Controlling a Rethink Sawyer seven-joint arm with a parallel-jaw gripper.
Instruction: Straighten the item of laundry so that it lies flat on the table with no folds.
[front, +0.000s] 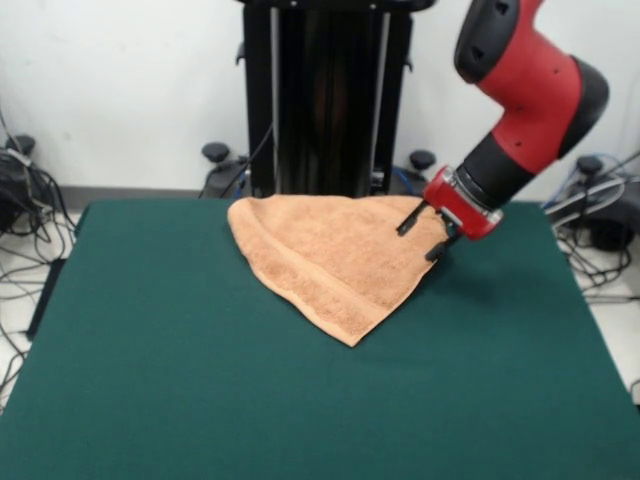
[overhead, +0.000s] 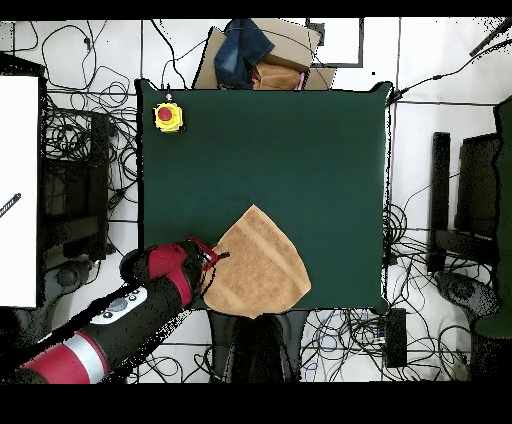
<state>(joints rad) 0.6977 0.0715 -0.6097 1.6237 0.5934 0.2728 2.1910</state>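
Note:
The item of laundry (front: 335, 255) is an orange-tan terry towel folded into a rough triangle, its point toward the camera in the front view. It lies on the far half of the dark green table (front: 200, 400). In the overhead view the towel (overhead: 258, 265) sits against the table's bottom edge (overhead: 300, 150). My gripper (front: 423, 236) hangs over the towel's right edge in the front view, its two black fingers apart and nothing between them. Seen from overhead, the gripper (overhead: 214, 260) is at the towel's left edge.
A yellow box with a red button (overhead: 168, 117) sits at the table's top left corner in the overhead view. Cardboard and dark cloth (overhead: 262, 55) lie beyond the table's top edge. Cables cover the floor on both sides.

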